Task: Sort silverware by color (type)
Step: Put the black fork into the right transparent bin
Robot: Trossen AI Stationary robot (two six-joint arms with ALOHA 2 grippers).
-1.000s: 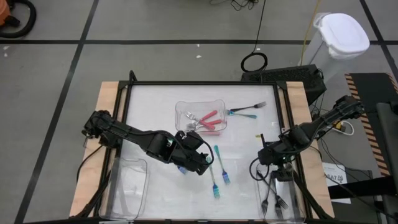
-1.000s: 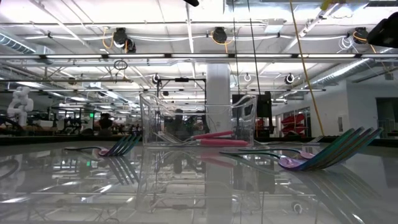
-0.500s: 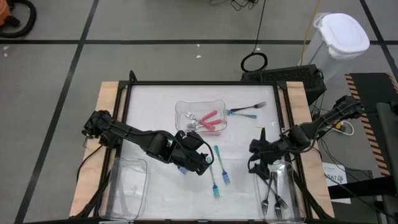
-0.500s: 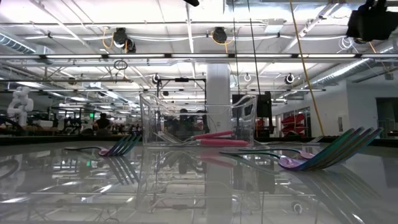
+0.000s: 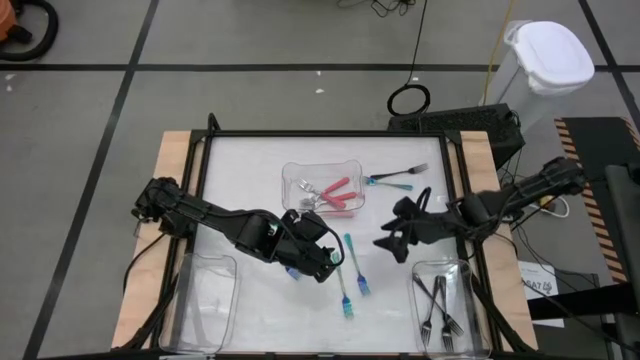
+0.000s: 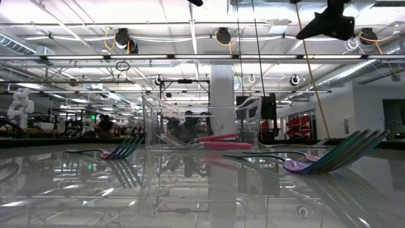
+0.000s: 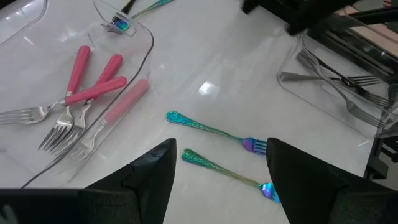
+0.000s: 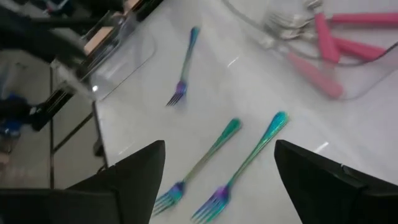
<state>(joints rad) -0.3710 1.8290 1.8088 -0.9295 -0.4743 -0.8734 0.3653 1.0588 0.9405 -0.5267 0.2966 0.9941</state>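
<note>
Several pink-handled forks (image 5: 330, 192) lie in a clear tray (image 5: 296, 172) at the table's far middle. Two teal forks (image 5: 350, 275) lie side by side on the white table near its middle, also seen in the left wrist view as teal forks (image 7: 214, 129). My left gripper (image 5: 328, 264) hovers open just left of them. My right gripper (image 5: 388, 244) hangs open above the table on their right. One more teal fork and a dark-handled fork lie at the far right. Another teal fork (image 8: 185, 65) lies farther left. Grey metal forks (image 5: 442, 305) lie in the near right tray.
A clear tray with nothing in it (image 5: 205, 300) stands at the near left corner. The tray of grey forks (image 5: 470, 272) stands at the near right corner. A black frame and wooden side strips (image 5: 175, 150) border the white table top.
My right gripper has swung from above the near right tray of grey forks toward the table's middle, rising a little and turning so that its open fingers point at the two teal forks. It stays open.
</note>
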